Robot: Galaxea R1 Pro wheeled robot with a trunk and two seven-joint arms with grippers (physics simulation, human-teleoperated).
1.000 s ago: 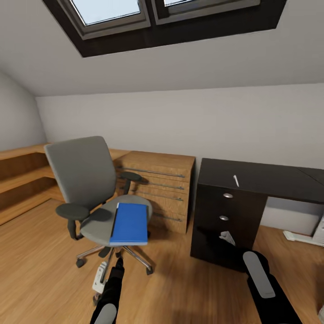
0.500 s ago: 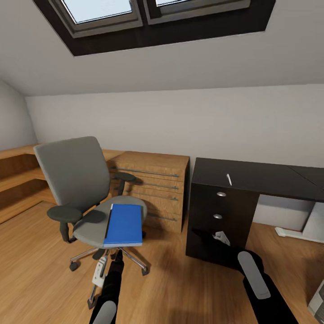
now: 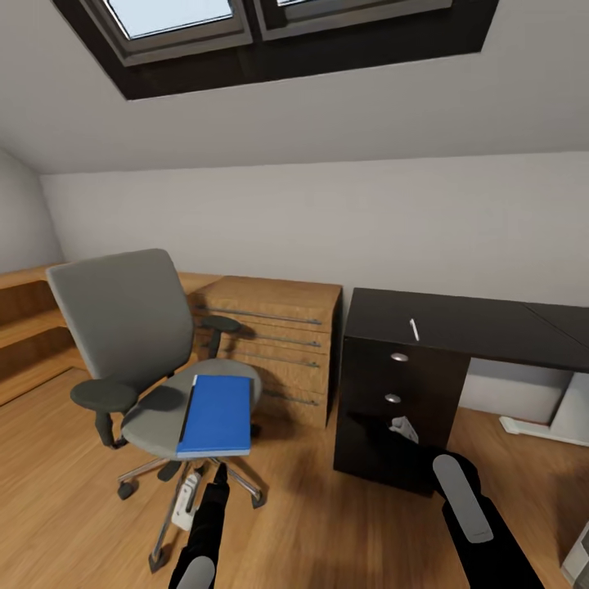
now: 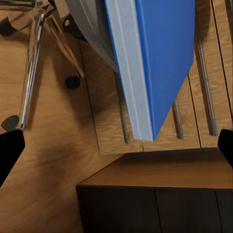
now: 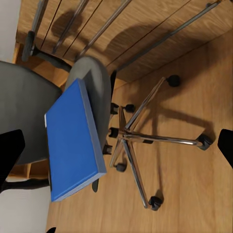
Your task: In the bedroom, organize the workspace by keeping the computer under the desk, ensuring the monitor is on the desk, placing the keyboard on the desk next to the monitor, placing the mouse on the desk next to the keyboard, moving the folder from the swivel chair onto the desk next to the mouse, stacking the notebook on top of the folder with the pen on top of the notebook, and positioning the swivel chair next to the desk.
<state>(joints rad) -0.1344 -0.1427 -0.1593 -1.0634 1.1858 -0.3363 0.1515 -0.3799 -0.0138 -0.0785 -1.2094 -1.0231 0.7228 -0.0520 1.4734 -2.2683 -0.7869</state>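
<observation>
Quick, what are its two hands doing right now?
Left tool: open, holding nothing.
Right tool: open, holding nothing.

Legible text, labels, brands, numbers, signs: none showing. The folder (image 3: 216,414) on the swivel chair (image 3: 139,352) is presenting a plain blue cover; the desk (image 3: 458,327) at 3 o'clock of it is showing blank drawer fronts; the wooden dresser (image 3: 278,343) is carrying no markings.

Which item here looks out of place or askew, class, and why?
The blue folder lies on the grey chair's seat instead of on the black desk, and its front edge juts past the seat's front rim. A slim white pen lies alone on the desk.
</observation>
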